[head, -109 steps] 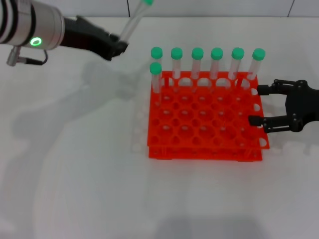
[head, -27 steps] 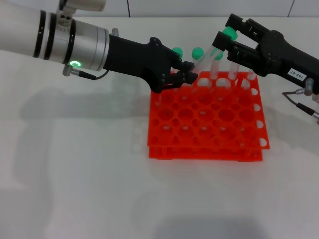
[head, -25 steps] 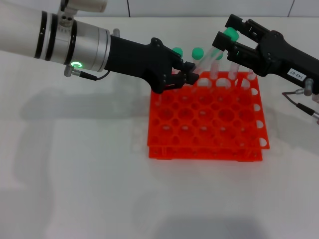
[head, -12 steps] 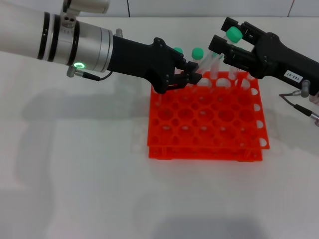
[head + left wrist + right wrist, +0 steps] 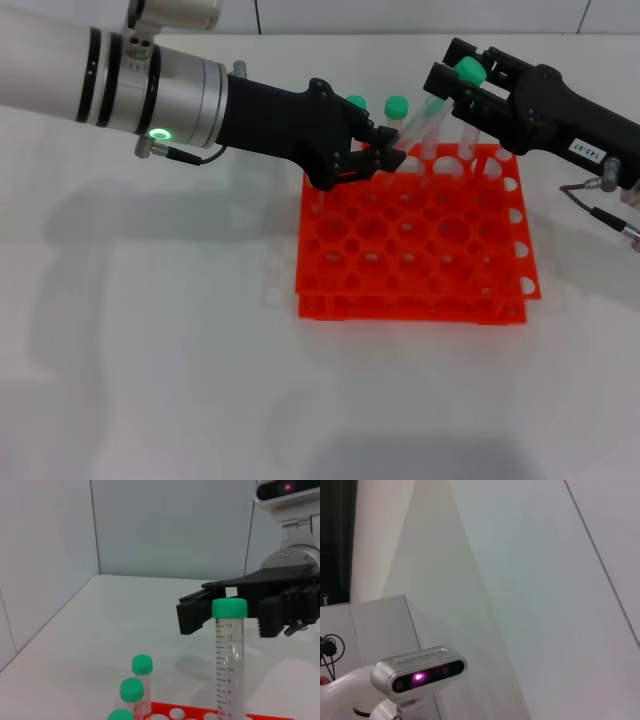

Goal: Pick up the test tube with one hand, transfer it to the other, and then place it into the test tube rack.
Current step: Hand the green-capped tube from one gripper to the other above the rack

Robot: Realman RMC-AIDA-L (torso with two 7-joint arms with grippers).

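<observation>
My left gripper [image 5: 388, 155], black on the arm with the green ring light, is shut on the lower end of the test tube [image 5: 422, 117]. It holds the tube tilted above the back of the orange-red test tube rack [image 5: 410, 255]. The tube's green cap [image 5: 468, 70] points at my right gripper [image 5: 448, 66], the one with the white label. That gripper is open, with one finger on each side of the cap. In the left wrist view the tube [image 5: 229, 660] stands in front of the right gripper [image 5: 227, 617], whose fingers [image 5: 194, 617] straddle the cap with gaps.
Other green-capped tubes [image 5: 397, 105] stand in the rack's back row, partly hidden by both grippers; three show in the left wrist view [image 5: 142, 664]. The right arm's cable [image 5: 600, 215] hangs at the rack's right. The right wrist view shows a wall and my left arm's wrist camera [image 5: 418, 672].
The left arm carried the tube from the far left to above the rack's back. The right gripper rose from beside the rack and now has its fingers on either side of the cap.
</observation>
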